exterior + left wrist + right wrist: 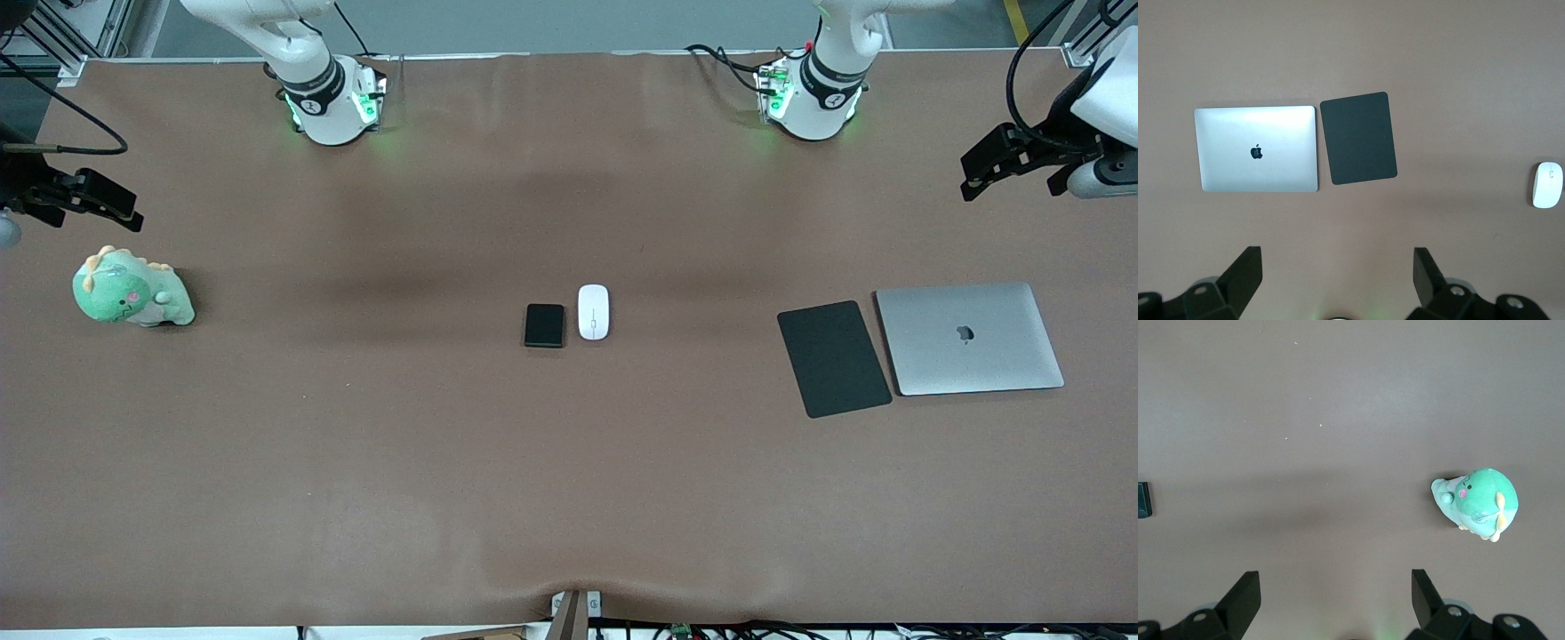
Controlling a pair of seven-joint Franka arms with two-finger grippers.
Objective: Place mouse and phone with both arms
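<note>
The white mouse point(593, 312) and the black phone point(544, 325) lie side by side at the middle of the table, the phone toward the right arm's end. My left gripper point(973, 182) is open and empty, up over the table at the left arm's end; its wrist view shows the gripper point(1337, 267) and the mouse point(1546, 185) at the frame's edge. My right gripper point(129, 215) is open and empty, up over the right arm's end; its wrist view shows the gripper point(1335, 587) and only an edge of the phone point(1143, 500).
A matte black mouse pad point(834, 358) and a closed silver laptop point(969, 338) lie side by side toward the left arm's end; both also show in the left wrist view, the pad point(1359, 138) and the laptop point(1258, 149). A green plush dinosaur point(132, 292) sits at the right arm's end and shows in the right wrist view point(1478, 501).
</note>
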